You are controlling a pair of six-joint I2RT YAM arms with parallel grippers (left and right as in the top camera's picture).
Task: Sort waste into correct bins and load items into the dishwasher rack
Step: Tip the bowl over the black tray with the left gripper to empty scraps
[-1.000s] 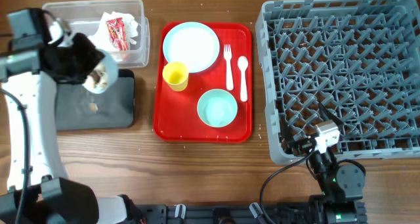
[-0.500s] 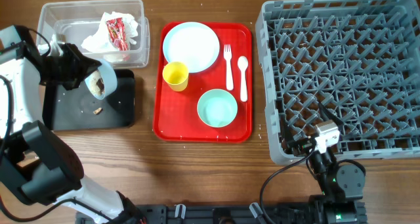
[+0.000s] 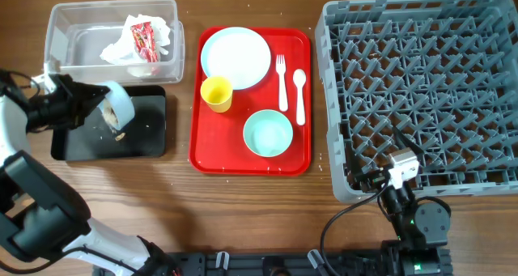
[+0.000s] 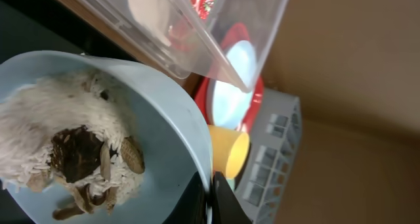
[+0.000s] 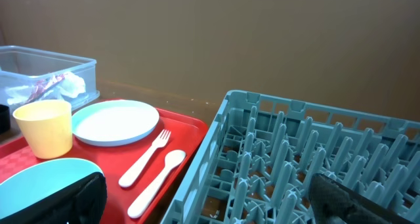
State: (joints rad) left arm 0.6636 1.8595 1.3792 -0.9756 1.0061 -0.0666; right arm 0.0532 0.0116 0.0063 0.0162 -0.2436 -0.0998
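- The step in hand is scraping: the left tool (image 3: 95, 106) is clamped on the rim of a pale blue bowl (image 3: 120, 106) and holds it tipped on its side over the black tray (image 3: 150, 122), at the left edge of the surface (image 3: 243, 219).
- The left wrist view shows most of the food scraps (image 4: 65, 145) clinging inside the bowl. Only a crumb (image 3: 120, 135) or two lies on the black tray.
- The napkin (image 3: 121, 45) and the red wrapper (image 3: 144, 40) lie in the clear tub (image 3: 113, 4) at the far left corner, so the paper waste looks sorted.
- The plate (image 3: 235, 57), yellow cup (image 3: 216, 93), fork (image 3: 282, 82), spoon (image 3: 299, 94) and second bowl (image 3: 268, 133) sit on the red tray (image 3: 235, 150) mid-surface. The rack (image 3: 333, 98) at the right edge holds nothing.
- The right tool (image 3: 371, 179) rests at the rack's near edge, its fingers spread and gripping nothing.
- The next move likely calls for a steeper tilt or a shake, kept over the black tray so that nothing spills onto the wood. After that the bowl needs a long carry across to the rack.
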